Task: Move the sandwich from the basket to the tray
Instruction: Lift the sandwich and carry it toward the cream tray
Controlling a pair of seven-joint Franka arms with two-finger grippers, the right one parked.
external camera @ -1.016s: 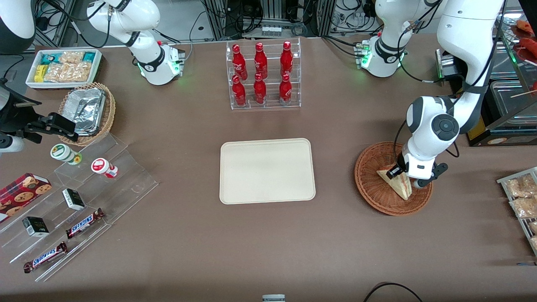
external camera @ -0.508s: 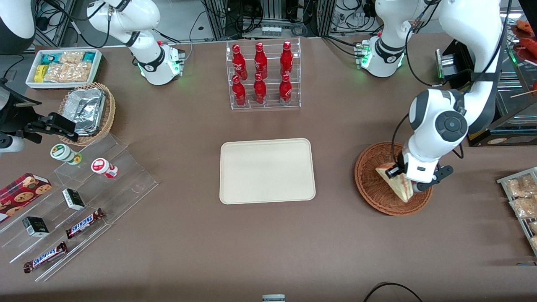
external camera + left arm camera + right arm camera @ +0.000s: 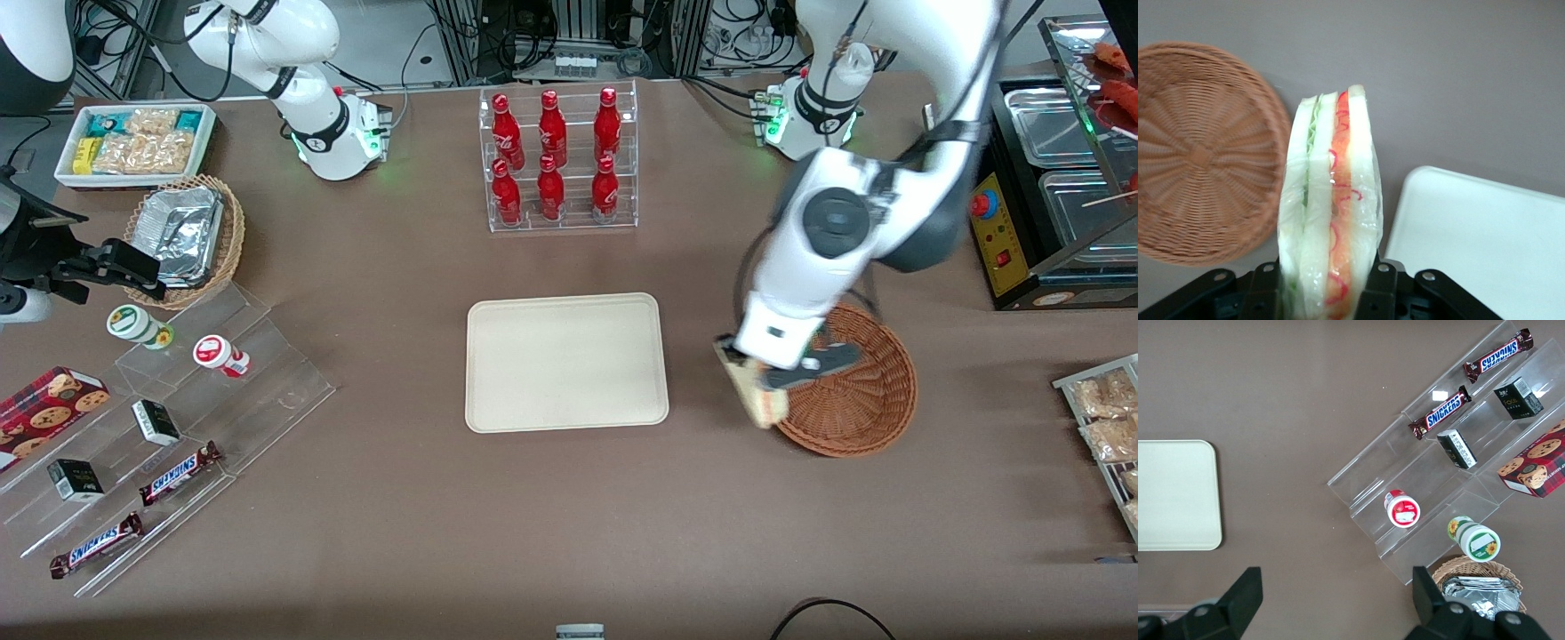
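Note:
My gripper (image 3: 766, 384) is shut on the sandwich (image 3: 761, 402), holding it in the air over the basket's rim that faces the tray. In the left wrist view the sandwich (image 3: 1331, 213) stands upright between the two black fingers (image 3: 1381, 293), its cut edge showing white bread with red, orange and green filling. The reddish-brown wicker basket (image 3: 867, 396) (image 3: 1201, 150) holds nothing that I can see. The cream tray (image 3: 565, 362) (image 3: 1485, 247) lies flat and bare at the table's middle, toward the parked arm's end from the gripper.
A clear rack of red bottles (image 3: 558, 160) stands farther from the front camera than the tray. Toward the parked arm's end are acrylic steps with snack bars and cups (image 3: 169, 418), a tan foil-filled basket (image 3: 185, 236) and a white snack bin (image 3: 135, 142). A wire rack (image 3: 1107, 427) sits at the working arm's end.
The gripper has lifted the sandwich out of the basket's middle and carried it toward the tray, to the basket's rim. The arm has swung the same way.

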